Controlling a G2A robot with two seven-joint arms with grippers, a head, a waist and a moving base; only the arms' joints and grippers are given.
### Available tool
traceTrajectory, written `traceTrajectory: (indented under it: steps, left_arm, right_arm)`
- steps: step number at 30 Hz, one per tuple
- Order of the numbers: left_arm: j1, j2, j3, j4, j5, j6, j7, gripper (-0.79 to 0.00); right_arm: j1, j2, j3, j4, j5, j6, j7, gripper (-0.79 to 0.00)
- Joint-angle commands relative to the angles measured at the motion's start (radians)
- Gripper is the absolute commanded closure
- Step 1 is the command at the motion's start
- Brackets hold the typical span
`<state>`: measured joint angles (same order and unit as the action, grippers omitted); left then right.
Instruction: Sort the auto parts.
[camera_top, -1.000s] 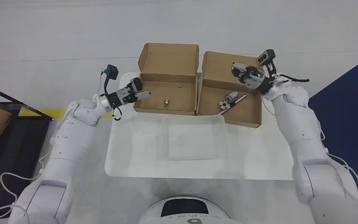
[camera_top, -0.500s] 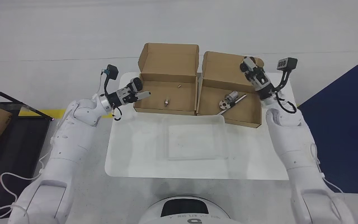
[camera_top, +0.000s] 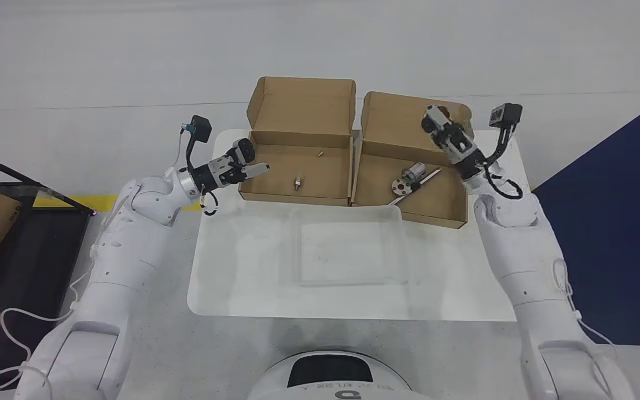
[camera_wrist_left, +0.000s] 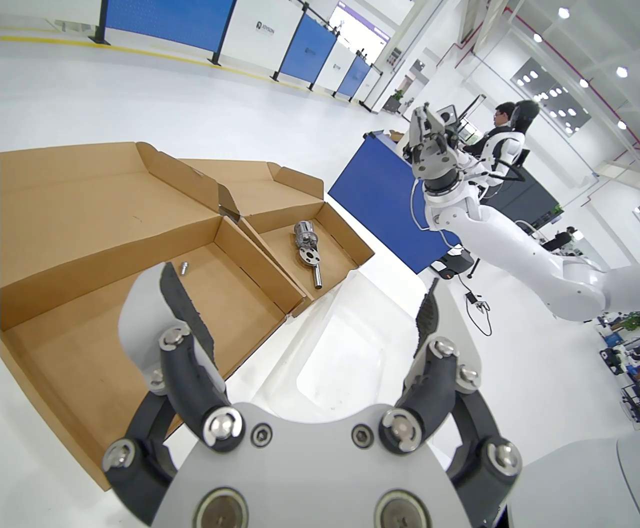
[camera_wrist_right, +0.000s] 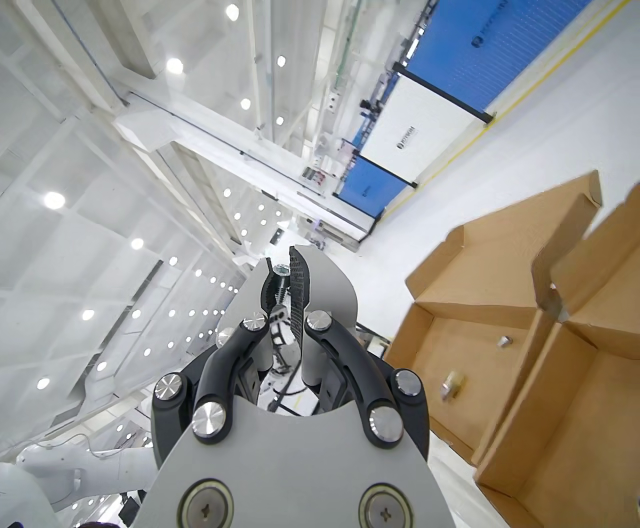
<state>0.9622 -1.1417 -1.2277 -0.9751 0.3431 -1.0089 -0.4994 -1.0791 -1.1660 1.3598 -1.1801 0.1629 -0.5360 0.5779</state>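
A white table (camera_top: 240, 270) carries two open cardboard boxes side by side at its far edge. From above, the left box (camera_top: 300, 172) holds two small fasteners (camera_top: 297, 183), and the right box (camera_top: 445, 195) holds a flanged shaft (camera_top: 408, 181). The left wrist view shows the left gripper (camera_wrist_left: 300, 282) spread wide and empty, beside the left box. The right wrist view shows the right gripper (camera_wrist_right: 283, 265) pointing toward the ceiling, its fingers pinching a small screw (camera_wrist_right: 280, 287).

Flanged part (camera_top: 405, 183) inside right cardboard box (camera_top: 447, 200)
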Motion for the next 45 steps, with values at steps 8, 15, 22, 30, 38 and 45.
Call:
traceTrajectory:
  steps: [8,15,22,30,38,45]
  left_arm:
    - [0.000,0.000,0.000,0.000,0.000,0.000,0.000,-0.785]
    - [0.000,0.000,0.000,0.000,0.000,0.000,0.000,-0.785]
    - [0.000,0.000,0.000,0.000,0.000,0.000,0.000,-0.785]
    - [0.000,0.000,0.000,0.000,0.000,0.000,0.000,-0.785]
    - [0.000,0.000,0.000,0.000,0.000,0.000,0.000,-0.785]
    - [0.000,0.000,0.000,0.000,0.000,0.000,0.000,-0.785]
  right_arm:
    - [0.237,-0.080,-0.356,0.058,-0.294,0.387,0.033,0.000]
    - [0.384,-0.192,-0.636,0.223,-0.407,0.596,0.019,0.000]
    - [0.444,-0.294,-0.776,0.374,-0.456,0.743,-0.090,0.000]
    - [0.485,-0.372,-0.840,0.498,-0.472,0.761,-0.090,-0.132]
    - [0.504,-0.430,-0.871,0.592,-0.495,0.759,-0.086,-0.249]
    - [0.532,-0.434,-0.827,0.633,-0.471,0.570,-0.117,-0.274]
